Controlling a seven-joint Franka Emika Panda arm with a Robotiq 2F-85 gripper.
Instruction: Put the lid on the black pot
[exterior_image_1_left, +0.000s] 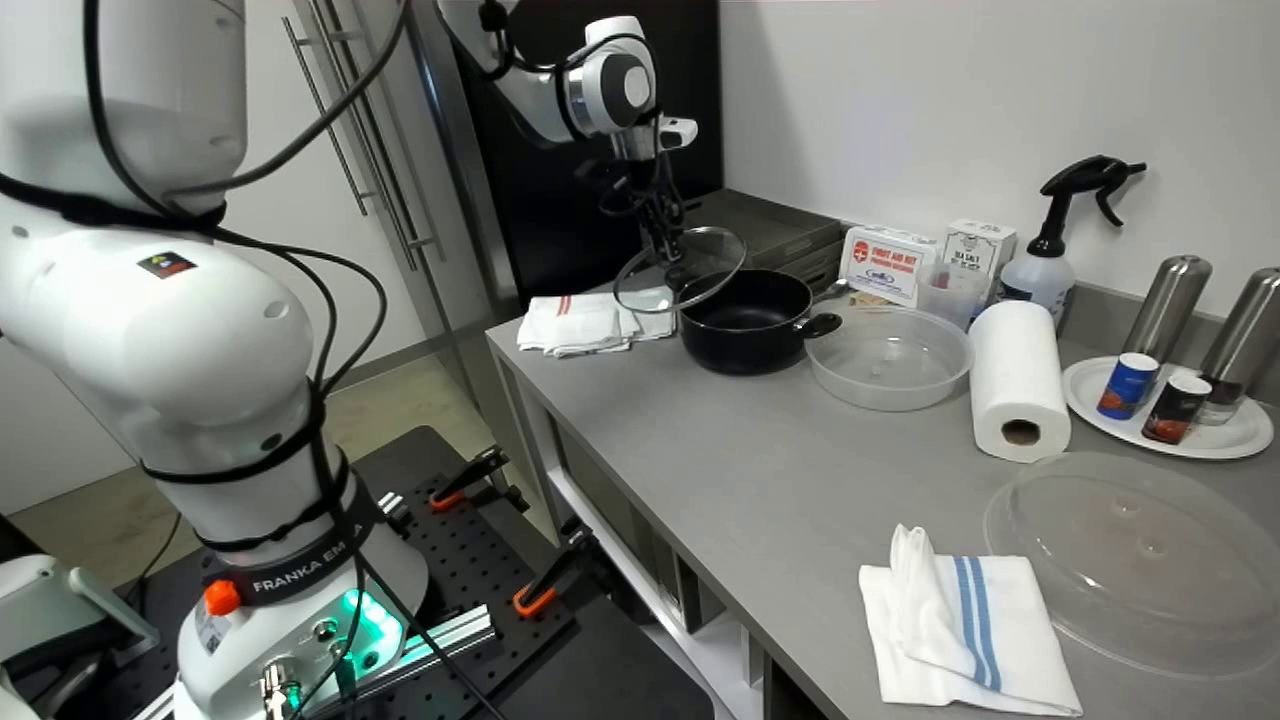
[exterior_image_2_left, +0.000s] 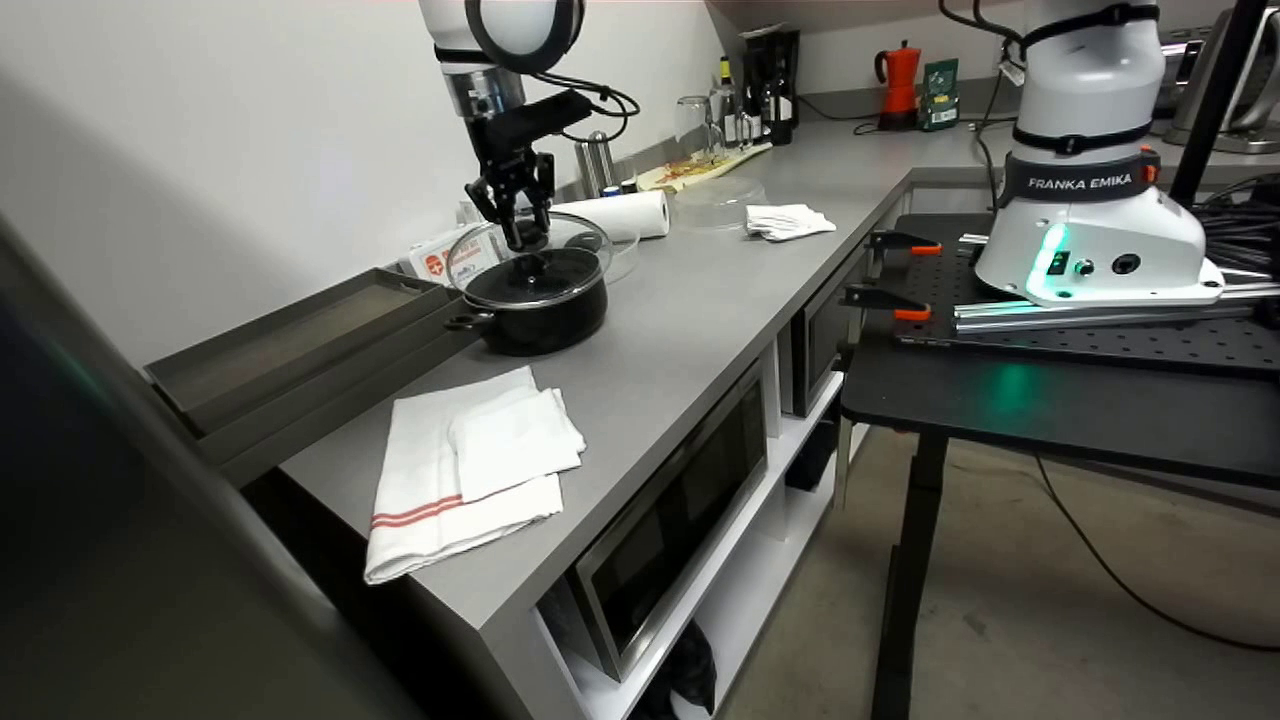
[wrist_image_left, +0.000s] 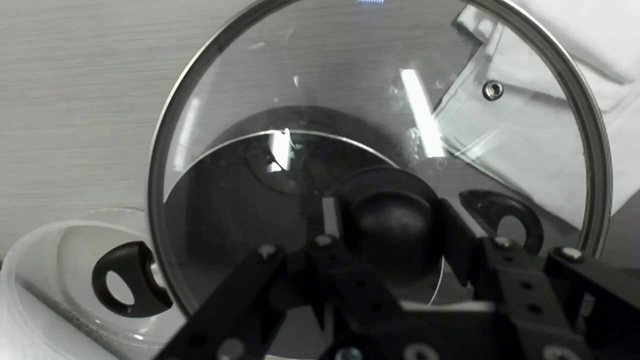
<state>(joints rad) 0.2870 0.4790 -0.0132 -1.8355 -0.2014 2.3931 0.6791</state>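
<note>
The black pot (exterior_image_1_left: 748, 330) stands on the counter and also shows in an exterior view (exterior_image_2_left: 552, 328). The glass lid (exterior_image_1_left: 716, 258) is held tilted over it, shifted toward the folded towels; it also shows in an exterior view (exterior_image_2_left: 585, 240). My gripper (exterior_image_1_left: 668, 250) (exterior_image_2_left: 527, 235) is shut on the lid's dark knob. In the wrist view the gripper (wrist_image_left: 392, 220) has the knob (wrist_image_left: 395, 225) between its fingers. The lid (wrist_image_left: 345, 85) covers only part of the pot there; a pot handle (wrist_image_left: 145, 282) sticks out past the rim. Whether lid and pot touch, I cannot tell.
White towels (exterior_image_1_left: 580, 322) lie beside the pot. A clear glass bowl (exterior_image_1_left: 890, 385) stands close to the pot's handle. Grey trays (exterior_image_2_left: 300, 350) and a first aid box (exterior_image_1_left: 885, 262) stand behind. A paper towel roll (exterior_image_1_left: 1018, 375) and a clear dish (exterior_image_1_left: 1130, 570) are farther along.
</note>
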